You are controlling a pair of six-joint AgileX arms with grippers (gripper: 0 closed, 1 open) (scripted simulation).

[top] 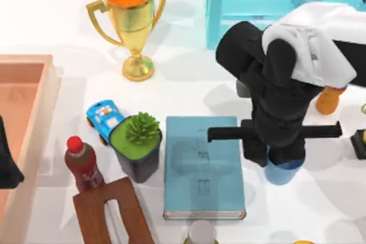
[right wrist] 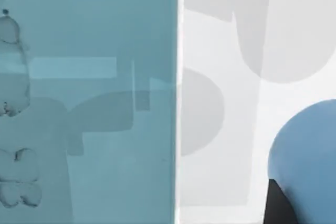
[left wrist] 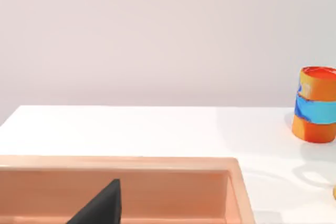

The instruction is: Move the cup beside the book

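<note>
The teal-blue book (top: 203,170) lies flat at the table's front middle, and its cover (right wrist: 89,98) shows again in the right wrist view. Just right of the book's right edge is the light-blue cup (top: 283,172), mostly hidden under my right arm. My right gripper (top: 280,158) is shut on the cup (right wrist: 307,161), with one dark finger (right wrist: 275,205) against its side. The cup's round shadow falls on the white table between cup and book. My left gripper (top: 7,167) stays parked at the far left over the wooden tray.
A gold trophy (top: 131,21) stands at the back left. A potted plant (top: 140,141), toy car (top: 104,117), red-capped bottle (top: 83,164) and brown wooden block (top: 114,210) crowd the book's left. The wooden tray (top: 48,101) lines the left edge. An orange bottle (top: 330,100) stands at the right.
</note>
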